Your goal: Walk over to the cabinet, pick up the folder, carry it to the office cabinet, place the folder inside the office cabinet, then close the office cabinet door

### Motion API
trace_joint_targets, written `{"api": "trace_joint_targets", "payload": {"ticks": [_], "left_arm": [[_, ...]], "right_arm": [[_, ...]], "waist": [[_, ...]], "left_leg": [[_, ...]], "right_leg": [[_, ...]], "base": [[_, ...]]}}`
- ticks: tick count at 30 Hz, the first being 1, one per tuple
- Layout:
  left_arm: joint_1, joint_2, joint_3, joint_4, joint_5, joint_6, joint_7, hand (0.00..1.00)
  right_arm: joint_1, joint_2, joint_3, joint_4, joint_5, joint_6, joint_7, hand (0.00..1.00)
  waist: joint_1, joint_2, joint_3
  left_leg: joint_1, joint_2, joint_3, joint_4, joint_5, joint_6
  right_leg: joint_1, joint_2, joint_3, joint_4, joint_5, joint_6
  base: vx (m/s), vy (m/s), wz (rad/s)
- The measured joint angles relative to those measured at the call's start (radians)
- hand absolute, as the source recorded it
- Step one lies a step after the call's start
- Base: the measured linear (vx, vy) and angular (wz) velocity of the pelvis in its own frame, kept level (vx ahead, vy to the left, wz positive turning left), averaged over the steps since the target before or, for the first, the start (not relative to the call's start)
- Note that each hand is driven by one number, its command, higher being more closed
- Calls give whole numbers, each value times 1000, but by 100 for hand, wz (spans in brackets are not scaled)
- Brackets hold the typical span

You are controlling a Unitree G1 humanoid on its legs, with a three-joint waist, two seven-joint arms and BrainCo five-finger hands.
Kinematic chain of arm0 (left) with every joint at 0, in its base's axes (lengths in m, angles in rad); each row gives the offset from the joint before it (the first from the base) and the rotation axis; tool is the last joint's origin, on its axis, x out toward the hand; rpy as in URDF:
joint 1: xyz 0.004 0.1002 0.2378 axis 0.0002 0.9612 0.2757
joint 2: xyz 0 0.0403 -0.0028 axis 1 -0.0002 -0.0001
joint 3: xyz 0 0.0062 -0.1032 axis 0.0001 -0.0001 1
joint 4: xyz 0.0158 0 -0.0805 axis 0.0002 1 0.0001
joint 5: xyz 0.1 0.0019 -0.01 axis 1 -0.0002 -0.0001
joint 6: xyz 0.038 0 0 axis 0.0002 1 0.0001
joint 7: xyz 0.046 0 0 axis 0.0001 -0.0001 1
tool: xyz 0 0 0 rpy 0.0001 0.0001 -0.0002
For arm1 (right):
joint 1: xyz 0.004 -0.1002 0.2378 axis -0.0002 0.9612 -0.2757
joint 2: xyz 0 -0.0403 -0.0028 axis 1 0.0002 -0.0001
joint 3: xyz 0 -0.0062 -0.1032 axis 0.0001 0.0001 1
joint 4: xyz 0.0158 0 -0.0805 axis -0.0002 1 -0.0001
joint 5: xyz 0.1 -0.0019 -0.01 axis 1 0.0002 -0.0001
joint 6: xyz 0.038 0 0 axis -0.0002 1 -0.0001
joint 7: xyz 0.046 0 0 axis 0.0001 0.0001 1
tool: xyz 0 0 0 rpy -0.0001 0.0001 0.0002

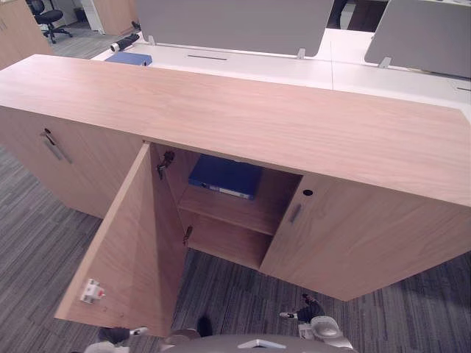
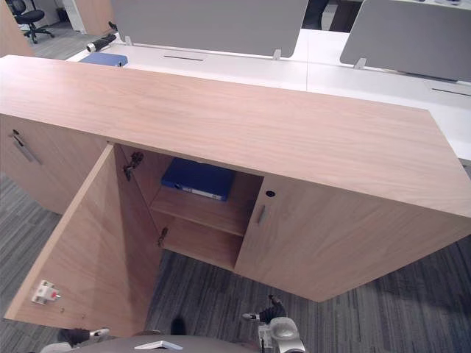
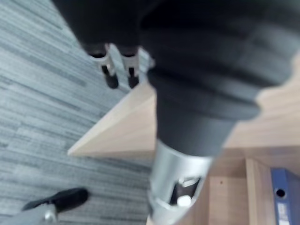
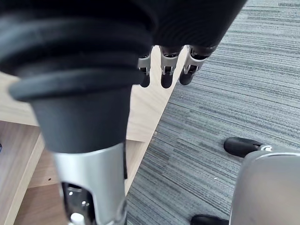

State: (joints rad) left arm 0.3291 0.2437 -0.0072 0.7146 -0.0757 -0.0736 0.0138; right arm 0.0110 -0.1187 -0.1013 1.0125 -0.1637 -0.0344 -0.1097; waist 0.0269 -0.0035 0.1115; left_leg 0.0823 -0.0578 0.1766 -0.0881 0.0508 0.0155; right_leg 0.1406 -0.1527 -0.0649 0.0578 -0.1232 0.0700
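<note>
A blue folder lies flat on the upper shelf inside the wooden office cabinet, and its spine also shows in the left wrist view as the folder. The cabinet door stands swung wide open toward me on the left of the opening. My left hand hangs low in front of that door's bottom edge, its fingers relaxed and holding nothing. My right hand hangs low over the carpet in front of the shut right door, its fingers straight and empty.
Beside the opening, the right door is shut; another shut door is to the left. A second blue folder lies on the white desk behind, below grey dividers. An office chair stands far left. Grey carpet covers the floor.
</note>
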Motion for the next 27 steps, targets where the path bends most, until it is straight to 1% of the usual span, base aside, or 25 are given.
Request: {"api": "trace_joint_targets", "payload": {"ticks": [3, 5, 9, 13, 14, 15, 16, 18, 19, 21, 22, 24, 25, 27], "left_arm": [[4, -21, -79, 0, 1, 0, -15, 0], [4, -34, -105, -2, 0, 0, -12, 0], [4, -28, -155, -25, 0, 0, 2, 0], [-4, -16, -218, -34, 3, 1, -4, 0], [-14, 5, -263, -34, 6, 2, -15, 0], [-20, 13, -279, -34, 12, 2, -22, 0], [-46, 19, -308, -34, 21, 2, -42, 0], [-72, 21, -330, -36, 22, 2, -52, 0], [-114, 17, -370, -38, 22, 2, -58, 0], [-151, 3, -405, -38, 21, 0, -60, 0], [-163, -5, -417, -38, 21, -3, -62, 0], [-206, -35, -460, -50, 21, -22, -72, 0], [-213, -42, -474, -61, 21, -24, -74, 0], [-252, -81, -512, -77, 21, -45, -85, 0]], "right_arm": [[10, 22, 0, -17, 0, 0, 0, 0], [11, 34, 1, -17, 0, 0, -1, 0], [12, 40, 1, -18, 0, 0, -3, 0], [13, 41, 3, -24, 0, 0, -3, 0], [13, 41, 10, -24, 0, 0, -4, 0], [14, 42, 14, -25, 0, 0, -4, 0], [14, 41, 20, -36, 0, 0, -4, 0], [19, 41, 21, -45, 0, 0, -4, 0], [24, 41, 21, -45, 0, 0, -4, 0], [24, 42, 22, -45, 0, 0, -5, 0], [24, 42, 22, -45, 0, 1, -5, 0], [23, 49, 22, -44, 0, 7, -5, 0], [22, 52, 22, -44, 1, 11, -6, 0], [22, 54, 23, -42, 1, 17, -6, 0]], "waist": [[-3, 2, -1], [-3, 2, -1], [-17, 4, -3], [-25, 5, -5], [-32, 6, -13], [-36, 7, -14], [-46, 13, -19], [-51, 15, -26], [-61, 12, -39], [-69, 18, -54], [-71, 14, -56], [-87, 4, -66], [-90, 0, -68], [-92, -10, -76]], "left_leg": [[-2, 2, 13, 0, 3, 4], [-6, 5, 18, 0, 5, 5], [-30, 10, 28, 0, 14, 9], [-31, 13, 48, 0, 14, 10], [-36, 13, 58, 0, 12, 13], [-37, 14, 66, 0, 11, 14], [-37, 16, 78, 0, 11, 14], [-37, 15, 91, 0, 10, 16], [-43, 13, 104, 0, 7, 20], [-44, 10, 115, 0, 6, 22], [-44, 9, 122, 0, 5, 22], [-44, 4, 133, 0, 0, 29], [-44, 3, 135, 0, -1, 30], [-39, 3, 157, 0, -4, 33]], "right_leg": [[-7, 2, 12, 0, 3, 1], [-15, 5, 24, 0, 7, 2], [-46, 13, 45, 7, 11, 9], [-62, 16, 70, 13, 11, 9], [-75, 17, 82, 18, 11, 6], [-78, 18, 85, 18, 11, -2], [-87, 20, 95, 18, 9, -27], [-93, 20, 109, 18, 9, -35], [-105, 17, 117, 18, 2, -46], [-110, 15, 130, 17, -1, -50], [-112, 15, 138, 17, -1, -50], [-118, 8, 144, 16, -1, -50], [-119, 8, 146, 16, -1, -50], [-125, 7, 165, 16, -1, -50]], "base": [[-5, -1, -10], [-20, -12, -10], [-40, -17, -8], [-48, 1, -17], [-33, 13, -20], [-39, 27, -37], [-25, 28, -33], [-20, 36, -30], [-6, 42, -23], [6, 47, -19], [4, 49, -21], [0, 45, -17], [1, 35, -17], [1, 21, -26]]}}
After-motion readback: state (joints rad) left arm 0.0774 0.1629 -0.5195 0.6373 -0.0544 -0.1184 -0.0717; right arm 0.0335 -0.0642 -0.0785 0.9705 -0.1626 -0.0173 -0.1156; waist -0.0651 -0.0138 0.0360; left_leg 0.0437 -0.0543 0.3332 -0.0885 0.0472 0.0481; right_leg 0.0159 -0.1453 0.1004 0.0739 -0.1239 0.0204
